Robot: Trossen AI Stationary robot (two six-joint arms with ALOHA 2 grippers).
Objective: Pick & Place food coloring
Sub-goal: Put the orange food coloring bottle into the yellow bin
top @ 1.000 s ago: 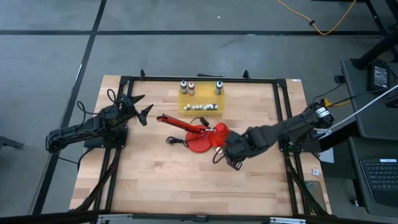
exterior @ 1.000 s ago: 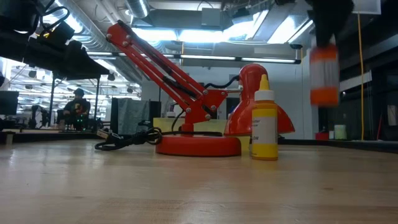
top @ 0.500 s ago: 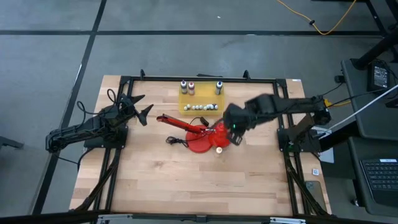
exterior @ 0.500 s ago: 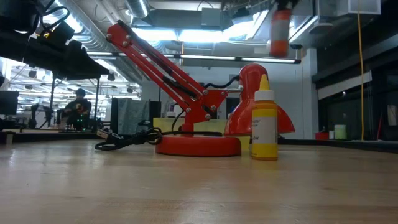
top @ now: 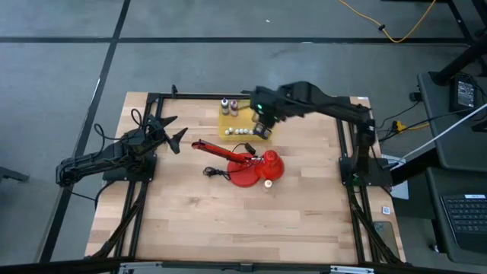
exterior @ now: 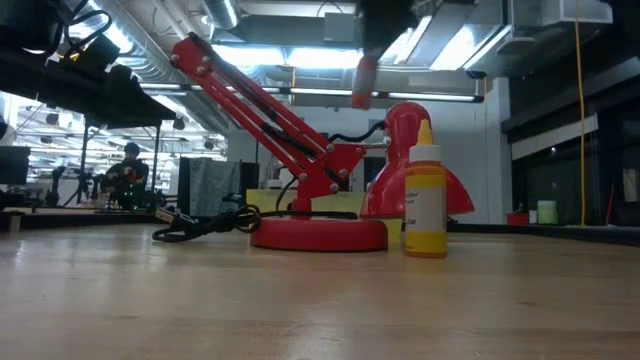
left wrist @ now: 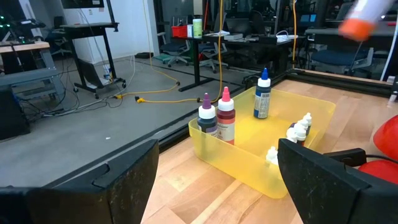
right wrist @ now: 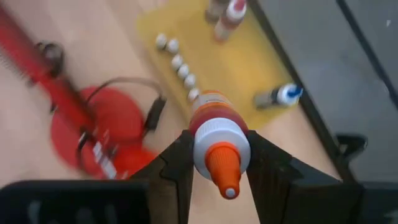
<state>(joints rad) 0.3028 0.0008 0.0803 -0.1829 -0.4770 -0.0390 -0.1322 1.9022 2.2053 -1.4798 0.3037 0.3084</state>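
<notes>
My right gripper [top: 262, 125] hangs over the yellow tray [top: 228, 129] at the table's far side, shut on an orange-red food coloring bottle [right wrist: 213, 111]. That bottle also shows high in the low view [exterior: 365, 80]. Purple [left wrist: 207, 115], dark red [left wrist: 225, 115] and blue [left wrist: 263, 96] bottles stand upright in the tray, beside a row of small white-capped ones [left wrist: 298, 130]. A yellow bottle [exterior: 425, 195] stands on the table next to the red lamp [top: 243, 164]. My left gripper [top: 173, 137] waits open at the table's left. My right gripper pinches the orange-red bottle between its two fingers [right wrist: 177, 158], at the white collar [right wrist: 202, 140] just under the orange tip. The fingers slant down from above. The bottle hangs clear in the air over the tray, its tip toward the wrist and its body below the fingers.
The red lamp's arm [top: 217, 150] and black cord [top: 213, 173] lie across the table's middle, just near of the tray. A black frame [top: 243, 97] runs round the table. Bare wood [top: 228, 221] lies toward the near edge.
My right gripper has risen and swung from beside the lamp's right side toward the far edge and the left, passing over the lamp head to above the yellow tray. It has turned on the way. The orange-red bottle went with it, held clear throughout.
</notes>
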